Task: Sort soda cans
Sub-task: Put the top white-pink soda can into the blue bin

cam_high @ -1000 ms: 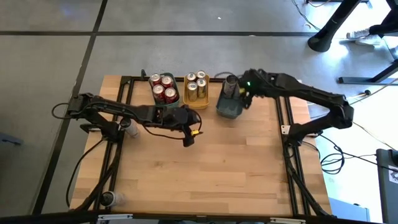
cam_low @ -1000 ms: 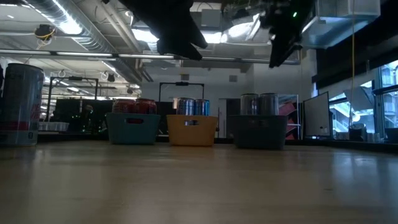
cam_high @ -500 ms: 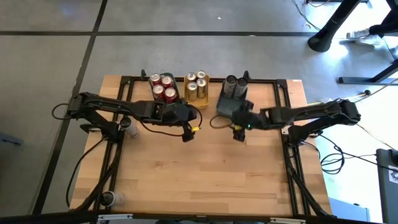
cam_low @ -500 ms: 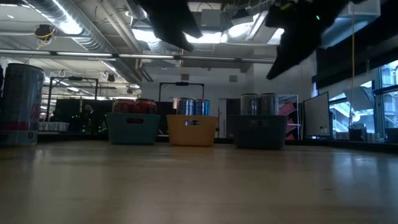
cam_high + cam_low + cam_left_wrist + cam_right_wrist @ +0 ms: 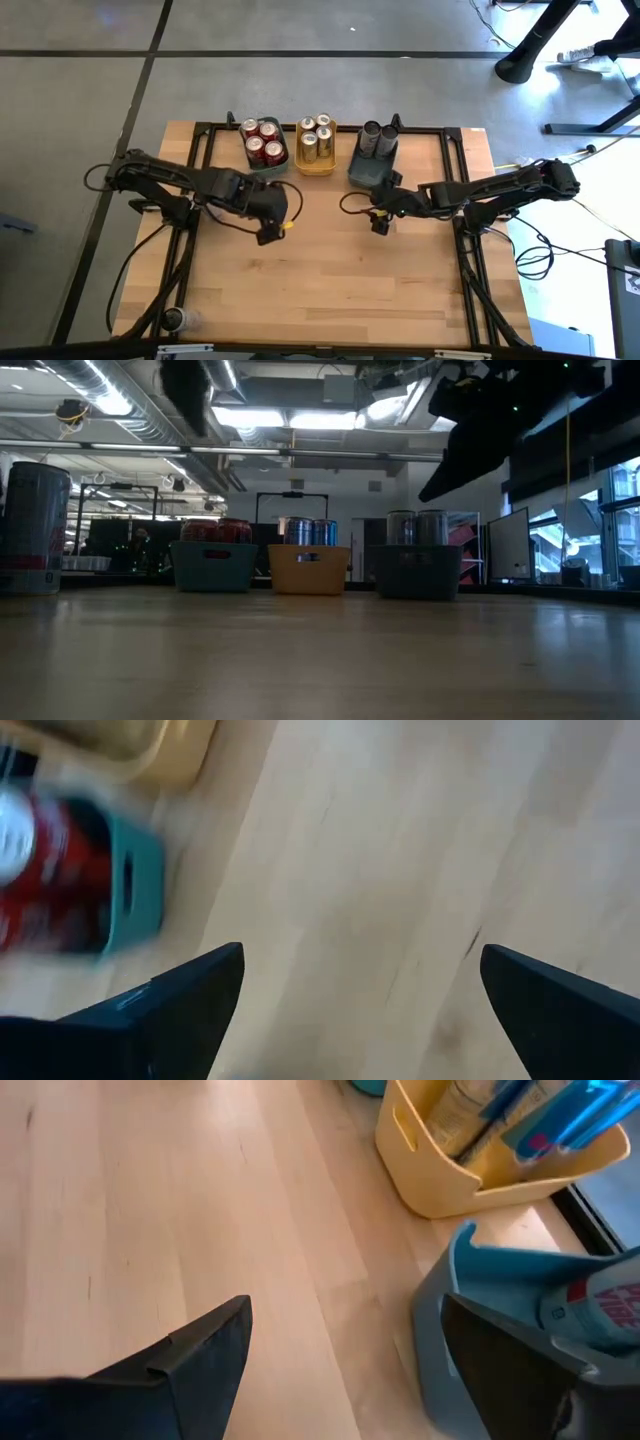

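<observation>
Left gripper (image 5: pixel 268 233) hangs over bare wood, in front of the teal tray (image 5: pixel 280 166) and a little to its left, its two dark fingers (image 5: pixel 170 1010) spread wide with nothing but tabletop between them. From its wrist the teal tray's corner shows, with red soda cans (image 5: pixel 45 870) inside, blurred.

Taking the teal tray as the mark and going rightward along the far edge of the table (image 5: pixel 330 290): four red soda cans (image 5: pixel 264 140) stand in the tray itself. Just beside it on the right sits the yellow tray (image 5: pixel 316 166), holding four gold soda cans (image 5: pixel 316 136). Right again, with a small gap, is the grey-blue tray (image 5: pixel 366 172), and two dark grey soda cans (image 5: pixel 378 138) stand upright at its far end. From table height the three trays stand in a row, teal (image 5: pixel 214 567), yellow (image 5: pixel 308 570) and grey-blue (image 5: pixel 418 571), each with can tops showing above the rim.

Well to the left of the teal tray, just inside the arm's frame, one more silver-topped can (image 5: pixel 208 206) stands alone; the low view shows a can (image 5: pixel 35 528) large at its left edge.

Right gripper (image 5: pixel 381 222) hovers in front of the grey-blue tray, far to the right of the teal one, fingers (image 5: pixel 180 1365) parted and holding nothing. Its wrist view looks past them at the grey-blue tray's wall (image 5: pixel 470 1330) and the yellow tray (image 5: pixel 450 1175) beyond.
</observation>
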Motion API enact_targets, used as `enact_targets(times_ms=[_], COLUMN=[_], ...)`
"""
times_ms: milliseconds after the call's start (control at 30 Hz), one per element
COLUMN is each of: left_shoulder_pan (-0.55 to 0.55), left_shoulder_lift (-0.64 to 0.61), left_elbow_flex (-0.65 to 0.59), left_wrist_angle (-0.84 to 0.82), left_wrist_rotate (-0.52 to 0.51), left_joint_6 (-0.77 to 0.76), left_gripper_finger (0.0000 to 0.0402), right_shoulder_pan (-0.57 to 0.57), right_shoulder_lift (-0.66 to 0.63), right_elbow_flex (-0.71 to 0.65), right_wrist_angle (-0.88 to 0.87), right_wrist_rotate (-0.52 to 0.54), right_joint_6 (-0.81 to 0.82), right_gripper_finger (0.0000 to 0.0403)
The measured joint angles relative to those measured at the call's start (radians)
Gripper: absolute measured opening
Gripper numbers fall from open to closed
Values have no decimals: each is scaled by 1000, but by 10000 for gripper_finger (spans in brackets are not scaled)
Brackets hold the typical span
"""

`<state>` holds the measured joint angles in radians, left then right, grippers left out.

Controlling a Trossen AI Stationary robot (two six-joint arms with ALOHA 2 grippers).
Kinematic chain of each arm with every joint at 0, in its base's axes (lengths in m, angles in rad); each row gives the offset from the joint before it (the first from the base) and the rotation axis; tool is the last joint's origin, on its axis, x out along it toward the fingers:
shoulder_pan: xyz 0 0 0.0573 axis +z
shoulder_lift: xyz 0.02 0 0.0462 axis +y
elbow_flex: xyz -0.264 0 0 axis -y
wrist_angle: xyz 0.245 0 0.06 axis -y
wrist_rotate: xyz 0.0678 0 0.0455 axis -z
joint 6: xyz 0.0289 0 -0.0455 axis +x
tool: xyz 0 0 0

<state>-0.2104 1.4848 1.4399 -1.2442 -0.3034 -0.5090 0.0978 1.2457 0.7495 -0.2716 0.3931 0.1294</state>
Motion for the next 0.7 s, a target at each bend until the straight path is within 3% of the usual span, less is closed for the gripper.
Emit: enact_targets(times_ms=[333,700], left_shoulder_pan=[-78,-111], left_shoulder_lift=[-99,-241], left_elbow_flex=[-2,-60], left_wrist_angle=[-290,-327], left_wrist_rotate=[-23,-18], left_joint_6=[-242,-376], left_gripper_finger=[395,395], right_shoulder_pan=[0,0], right_shoulder_lift=[0,0], right_elbow_flex=[0,0], right_wrist_angle=[42,41], right_wrist_rotate=[-19,-19], right_joint_6=[-2,-1], right_gripper_finger=[324,324])
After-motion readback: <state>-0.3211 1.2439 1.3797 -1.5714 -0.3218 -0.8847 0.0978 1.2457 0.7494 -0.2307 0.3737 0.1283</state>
